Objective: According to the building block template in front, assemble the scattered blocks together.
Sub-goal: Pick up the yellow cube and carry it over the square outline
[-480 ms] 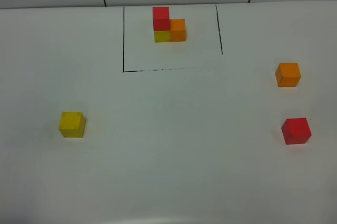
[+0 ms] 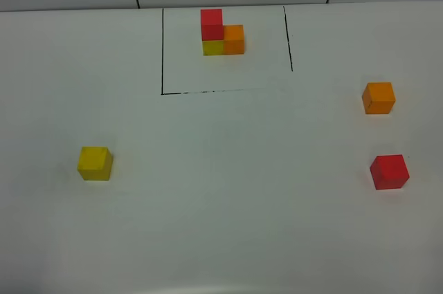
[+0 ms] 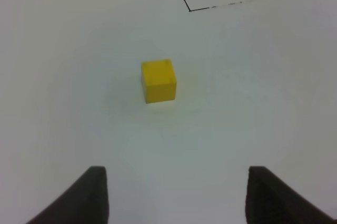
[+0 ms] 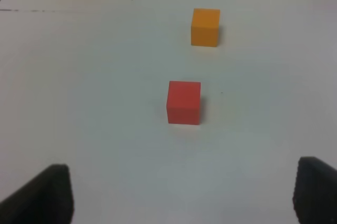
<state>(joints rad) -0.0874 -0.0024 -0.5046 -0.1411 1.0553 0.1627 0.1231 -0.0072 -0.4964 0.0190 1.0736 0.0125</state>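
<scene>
Left gripper (image 3: 177,174) and right gripper (image 4: 184,168) wide open, empty-handed.
We see the template (image 2: 223,33) far-centre, its yellow-orange base running left-right; yellow cube (image 2: 95,163) sits left, orange cube (image 2: 378,97) and red cube (image 2: 389,171) right.

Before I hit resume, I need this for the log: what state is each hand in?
Left hand: open, holding nothing.
Right hand: open, holding nothing.

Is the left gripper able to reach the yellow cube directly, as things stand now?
Probably yes: the left gripper is open, the yellow cube lies ahead of it, and nothing stands between them.
</scene>
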